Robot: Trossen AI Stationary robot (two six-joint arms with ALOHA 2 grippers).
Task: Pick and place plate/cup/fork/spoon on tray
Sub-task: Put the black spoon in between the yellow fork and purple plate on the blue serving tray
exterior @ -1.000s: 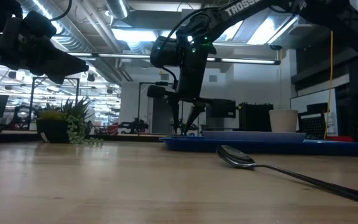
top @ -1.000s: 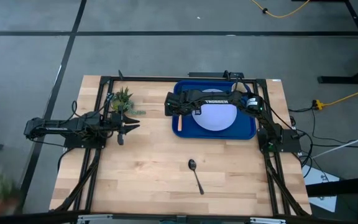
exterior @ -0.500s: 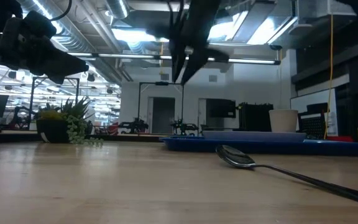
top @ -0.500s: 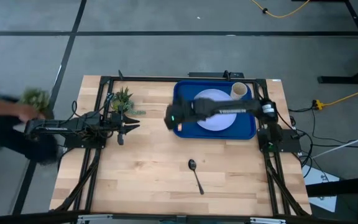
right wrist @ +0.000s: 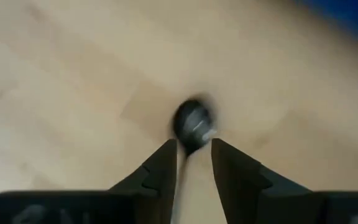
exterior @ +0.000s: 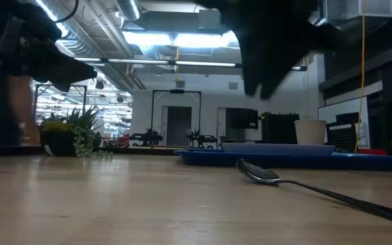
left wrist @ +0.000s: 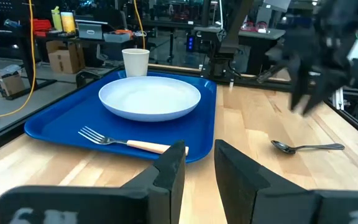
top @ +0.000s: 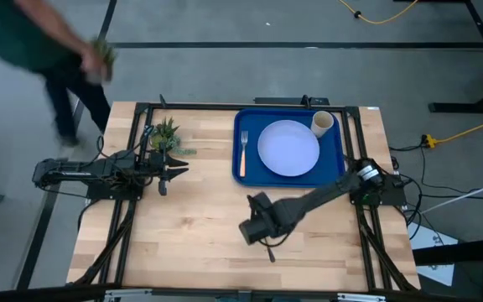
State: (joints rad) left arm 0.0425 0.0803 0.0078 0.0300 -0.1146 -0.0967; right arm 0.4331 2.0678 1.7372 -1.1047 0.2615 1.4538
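Note:
The blue tray (top: pixel 334 172) lies at the table's far right. On it rest the pale plate (top: pixel 288 148), the beige cup (top: pixel 322 123) in its far right corner, and the fork (top: pixel 243 153) along its left side. The dark spoon (left wrist: pixel 291 147) lies on the bare wood nearer the front; its bowl (right wrist: pixel 192 122) shows just ahead of my right gripper's fingertips. My right gripper (top: pixel 248 229) is open and hangs above the spoon, well clear of it in the low view (exterior: pixel 267 75). My left gripper (top: pixel 171 172) is open and waits at the table's left.
A small potted plant (top: pixel 164 134) stands at the far left of the table, just beyond my left gripper. A person (top: pixel 53 38) moves past off the table's far left corner. Bare wood (top: pixel 183 243) lies to the left of the spoon.
My right gripper has risen from the tray's left side, where the fork stays lying. It has swung toward the table's near edge and is now over the spoon. A person has come into view beyond the table's far left corner.

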